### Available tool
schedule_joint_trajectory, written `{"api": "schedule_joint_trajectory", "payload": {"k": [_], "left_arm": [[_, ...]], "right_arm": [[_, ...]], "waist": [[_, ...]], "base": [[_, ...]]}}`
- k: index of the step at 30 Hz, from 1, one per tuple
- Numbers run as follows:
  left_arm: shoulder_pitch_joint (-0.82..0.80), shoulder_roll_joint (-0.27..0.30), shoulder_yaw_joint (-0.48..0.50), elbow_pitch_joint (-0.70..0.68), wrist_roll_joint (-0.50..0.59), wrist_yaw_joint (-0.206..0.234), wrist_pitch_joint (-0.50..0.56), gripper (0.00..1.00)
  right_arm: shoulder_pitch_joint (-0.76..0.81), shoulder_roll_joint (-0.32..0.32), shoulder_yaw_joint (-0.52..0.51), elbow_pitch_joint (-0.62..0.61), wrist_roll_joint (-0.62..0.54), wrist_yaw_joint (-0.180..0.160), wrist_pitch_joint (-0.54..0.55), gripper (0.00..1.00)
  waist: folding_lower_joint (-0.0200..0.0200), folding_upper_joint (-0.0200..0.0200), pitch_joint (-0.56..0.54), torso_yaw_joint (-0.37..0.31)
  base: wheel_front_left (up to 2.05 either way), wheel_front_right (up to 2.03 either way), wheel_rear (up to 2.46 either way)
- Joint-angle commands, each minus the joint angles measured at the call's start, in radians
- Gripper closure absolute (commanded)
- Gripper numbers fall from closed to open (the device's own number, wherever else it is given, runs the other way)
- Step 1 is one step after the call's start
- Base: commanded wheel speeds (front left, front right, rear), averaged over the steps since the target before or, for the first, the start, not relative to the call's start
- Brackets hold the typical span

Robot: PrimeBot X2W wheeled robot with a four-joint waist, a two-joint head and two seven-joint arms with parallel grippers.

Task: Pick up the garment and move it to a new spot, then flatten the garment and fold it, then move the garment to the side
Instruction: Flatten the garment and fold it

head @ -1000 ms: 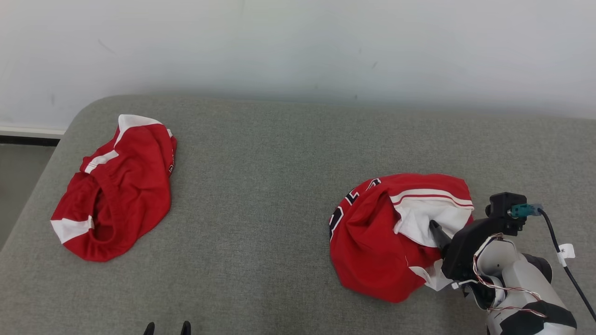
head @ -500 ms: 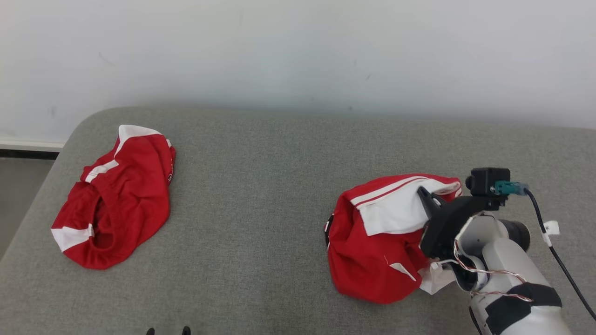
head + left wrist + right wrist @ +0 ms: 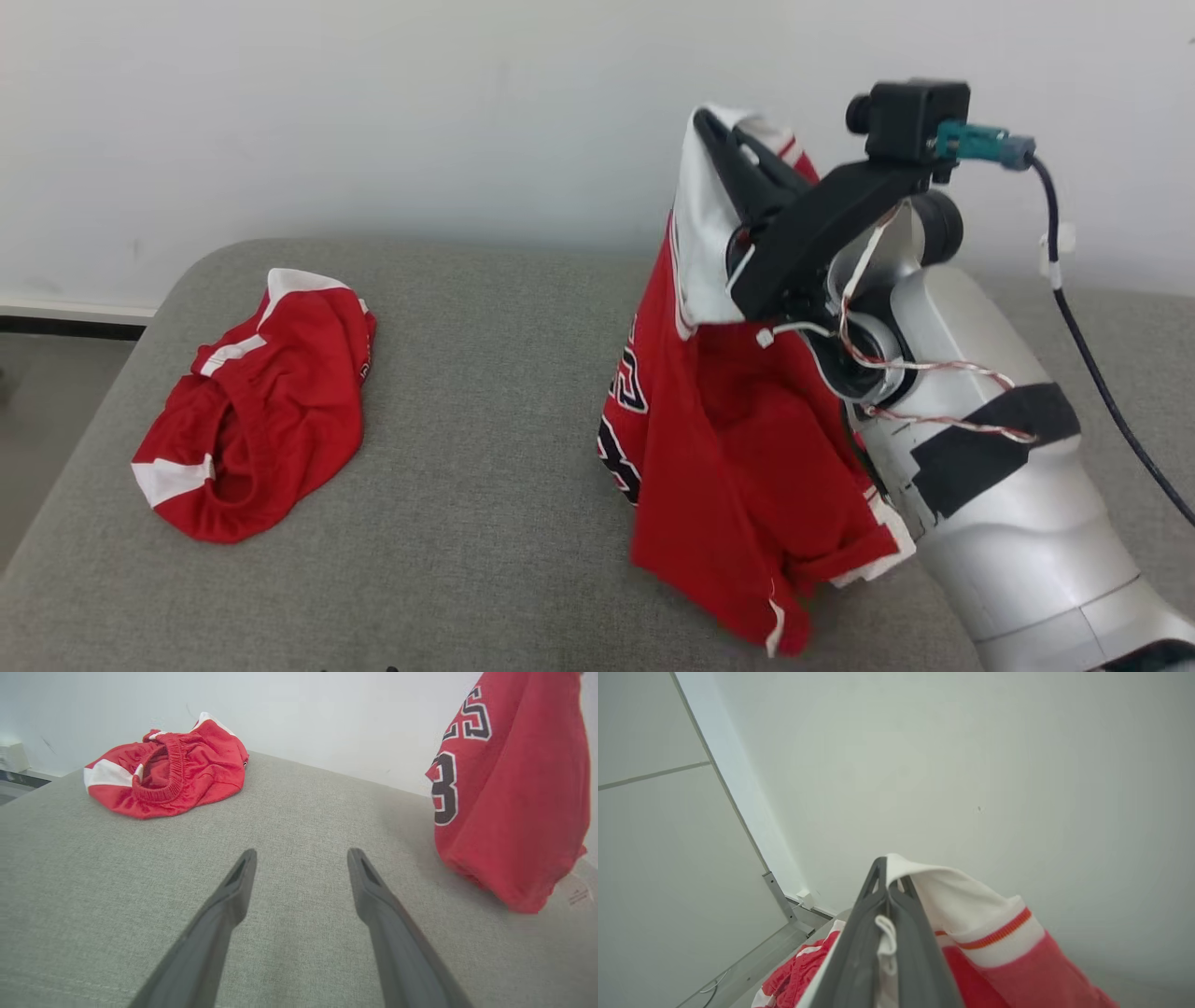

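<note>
The garment (image 3: 738, 448) is a red jersey with white trim and black numbers. It hangs from my right gripper (image 3: 709, 121), which is raised high over the right of the grey surface and shut on the jersey's white edge. The right wrist view shows the closed fingers (image 3: 878, 896) pinching that white trim (image 3: 952, 896). The jersey's lower end (image 3: 509, 788) reaches down to the surface. My left gripper (image 3: 301, 851) is open and holds nothing, low over the grey surface, well left of the jersey.
Red shorts (image 3: 261, 420) with white panels lie crumpled at the left end of the grey padded surface (image 3: 485, 373), also seen ahead of the left gripper as shorts (image 3: 173, 770). A white wall stands behind. The surface's rounded left edge drops to the floor.
My right gripper has shut on the jersey's white trim and lifted it from a heap on the surface to hang upright. The head view shifted a little. The shorts stayed put.
</note>
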Motion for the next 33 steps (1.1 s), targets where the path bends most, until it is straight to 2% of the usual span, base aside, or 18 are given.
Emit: {"api": "schedule_joint_trajectory", "payload": {"k": [1,10,13,15,22,26,33], "left_arm": [[0.014,-0.003,0.005,0.0,-0.008,0.001,-0.003,0.0],[0.021,-0.006,0.012,-0.004,-0.001,0.001,-0.003,0.0],[0.022,-0.01,0.017,-0.006,0.0,0.001,-0.003,0.0],[0.024,-0.013,0.02,-0.008,-0.001,0.001,-0.003,0.0],[0.02,-0.02,0.021,-0.013,0.0,0.001,-0.003,0.0],[0.007,-0.019,0.019,-0.014,0.005,0.001,-0.003,0.0],[-0.007,-0.012,0.011,-0.006,0.0,0.001,-0.003,0.0]], "right_arm": [[-0.039,0.008,-0.005,-0.004,0.03,0.001,-0.02,1.0],[-0.203,0.016,-0.023,0.001,0.124,0.001,-0.182,1.0],[-0.209,0.015,-0.04,0.038,0.095,0.001,-0.22,1.0],[-0.18,0.008,-0.047,0.056,0.081,0.001,-0.207,1.0],[0.031,-0.136,-0.054,0.128,-0.02,0.001,-0.14,1.0],[0.152,-0.212,-0.092,0.171,-0.057,0.001,-0.125,1.0],[0.296,-0.257,-0.226,0.243,-0.099,0.001,-0.142,1.0]], "waist": [[0.0,0.0,-0.006,0.016],[0.0,0.0,-0.014,0.035],[0.0,0.0,-0.011,0.032],[0.0,0.0,-0.007,0.024],[0.0,0.0,0.016,-0.023],[0.0,0.0,0.026,-0.051],[0.0,0.0,0.032,-0.089]], "base": [[0.0,0.0,0.0],[0.0,0.0,0.0],[0.0,0.0,0.0],[0.0,0.0,0.0],[0.0,0.0,0.0],[0.0,0.0,0.0],[0.0,0.0,0.0]]}}
